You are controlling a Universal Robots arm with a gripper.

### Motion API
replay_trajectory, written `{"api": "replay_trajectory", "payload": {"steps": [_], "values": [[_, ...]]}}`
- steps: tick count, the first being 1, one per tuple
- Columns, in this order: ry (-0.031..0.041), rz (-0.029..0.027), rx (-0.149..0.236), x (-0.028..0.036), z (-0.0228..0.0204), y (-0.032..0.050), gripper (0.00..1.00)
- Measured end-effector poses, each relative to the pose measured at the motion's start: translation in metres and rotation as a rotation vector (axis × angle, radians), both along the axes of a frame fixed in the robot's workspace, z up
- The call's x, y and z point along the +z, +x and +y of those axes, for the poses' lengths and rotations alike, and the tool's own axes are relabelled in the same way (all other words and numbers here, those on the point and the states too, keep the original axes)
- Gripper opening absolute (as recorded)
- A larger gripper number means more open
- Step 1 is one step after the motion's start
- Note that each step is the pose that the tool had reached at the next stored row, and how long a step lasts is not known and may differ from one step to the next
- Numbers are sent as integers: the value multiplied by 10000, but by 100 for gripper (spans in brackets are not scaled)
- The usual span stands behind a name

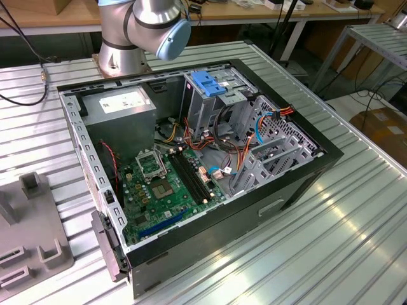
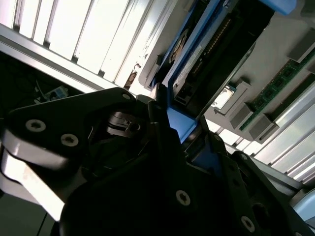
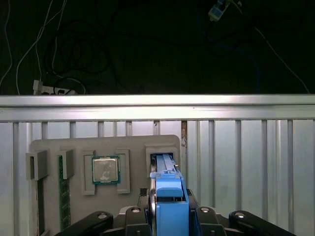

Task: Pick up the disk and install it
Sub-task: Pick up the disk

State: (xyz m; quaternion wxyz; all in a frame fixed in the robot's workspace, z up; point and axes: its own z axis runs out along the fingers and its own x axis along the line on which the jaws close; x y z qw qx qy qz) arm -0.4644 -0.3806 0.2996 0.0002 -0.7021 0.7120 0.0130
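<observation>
Pincer: black metal body studded with bolt heads in both wrist views (image 3: pixel 170 209) (image 2: pixel 179 125), closed on the disk's blue frame, one finger against each side.
Disk: flat slab (image 3: pixel 167 189) (image 2: pixel 216 49) of dark metal edged in smooth blue plastic, standing on edge at a narrow slot of the tray, near the bench's railed edge.
Tray: matte grey moulded plate (image 3: pixel 74 147) (image 1: pixel 32 216) with raised-wall pockets. A square, silver-capped processor (image 3: pixel 106 169) sits in the pocket just beside the disk's slot, and a green memory stick (image 3: pixel 61 196) stands on edge farther along.
Bench: bright ribbed aluminium slats (image 3: pixel 246 147) (image 1: pixel 356 216). Beyond its rail, cables (image 3: pixel 74 49) trail over a dark floor.
Computer case: black box (image 1: pixel 299 184), lid off, at the bench's middle. It holds a green motherboard (image 1: pixel 159 184), a grey power supply (image 1: pixel 121 105) and a blue bracket (image 1: pixel 210 82) atop the metal drive cage.
Room: a strip of bare slats separates the case from the tray at the exterior view's left.
Arm: grey tube with a pale blue cap (image 1: pixel 143 25) at the bench's far edge.
</observation>
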Motion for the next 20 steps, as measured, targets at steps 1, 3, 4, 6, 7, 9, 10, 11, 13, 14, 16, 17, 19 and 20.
{"api": "replay_trajectory", "payload": {"steps": [1,3,4,6,7,9,10,11,13,14,16,17,19,20], "values": [[0,0,-3,0,0,0,37],[1,-3,-108,-4,0,0,37],[0,-2,-153,-4,0,0,37],[1,-2,-155,-4,0,0,37],[1,-1,-156,-4,0,0,37],[1,-1,-153,-4,0,0,37],[1,-1,-119,-4,0,0,37],[1,0,-81,-3,0,0,37],[0,-1,-58,-4,0,0,37],[0,0,-57,-3,0,0,37],[0,0,-56,-3,0,0,37],[0,0,-56,-3,0,0,37],[1,-1,-55,-3,0,0,37],[1,-4,-54,0,0,1,37]]}}
